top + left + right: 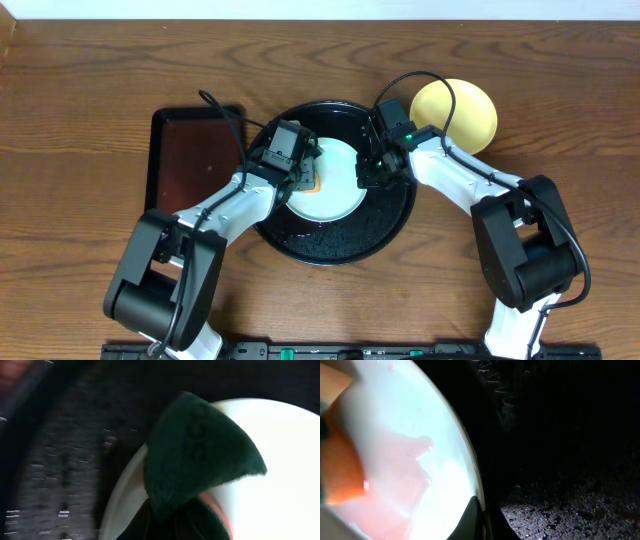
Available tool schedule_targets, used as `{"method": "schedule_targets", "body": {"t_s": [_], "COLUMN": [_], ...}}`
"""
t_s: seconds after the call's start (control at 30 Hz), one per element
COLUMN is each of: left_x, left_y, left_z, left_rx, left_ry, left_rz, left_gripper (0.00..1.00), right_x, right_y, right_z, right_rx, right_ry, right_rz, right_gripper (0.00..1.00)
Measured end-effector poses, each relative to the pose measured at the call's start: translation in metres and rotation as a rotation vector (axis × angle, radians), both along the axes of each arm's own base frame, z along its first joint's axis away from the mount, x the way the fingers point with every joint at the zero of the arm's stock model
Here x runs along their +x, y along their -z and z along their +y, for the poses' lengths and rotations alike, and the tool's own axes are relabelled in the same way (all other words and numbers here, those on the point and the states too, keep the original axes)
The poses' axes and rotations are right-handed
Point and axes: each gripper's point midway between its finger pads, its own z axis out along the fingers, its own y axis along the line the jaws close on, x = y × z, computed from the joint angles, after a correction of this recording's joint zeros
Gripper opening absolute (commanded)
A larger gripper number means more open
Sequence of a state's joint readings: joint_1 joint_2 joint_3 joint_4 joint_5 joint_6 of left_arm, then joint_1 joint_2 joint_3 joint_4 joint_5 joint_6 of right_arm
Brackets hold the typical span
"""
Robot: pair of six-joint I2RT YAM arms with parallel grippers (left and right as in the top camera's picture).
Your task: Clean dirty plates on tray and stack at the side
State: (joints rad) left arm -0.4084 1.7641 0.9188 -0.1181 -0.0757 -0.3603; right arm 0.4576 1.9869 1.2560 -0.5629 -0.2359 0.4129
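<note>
Wooden table: on the tray, left gripper pinched a sponge against the plate; right gripper, pressed shut, met its rim. Scrubbing might skid it.

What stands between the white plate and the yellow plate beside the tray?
The right end effector, at the right edge of the white plate facing the yellow plate, and the raised rim of the tray.

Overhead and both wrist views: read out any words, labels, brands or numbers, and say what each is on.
Partly readable letters, likely "SC", on the green sponge; no readable words, numbers or logos on the black tray, white plate, yellow plate or brown rectangular tray.
Wrist views are too blurred for fine print.
</note>
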Motion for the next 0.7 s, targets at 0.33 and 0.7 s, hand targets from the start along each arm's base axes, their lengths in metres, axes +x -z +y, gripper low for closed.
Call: {"method": "schedule_targets", "body": {"t_s": [0.33, 0.7], "left_x": [0.018, 0.016], "left_y": [-0.057, -0.095], "left_z": [0.046, 0.139], "left_rx": [0.108, -0.045], "left_ry": [-0.123, -0.326], "left_rz": [-0.175, -0.183], "left_gripper": [0.07, 0.07], "right_x": [0.000, 0.009], "right_y": [0.000, -0.030], "right_z": [0.000, -0.013], "right_rx": [-0.002, -0.162], "right_ry": [-0.003, -0.114], "right_rz": [0.001, -0.051], "right_gripper": [0.01, 0.01]}}
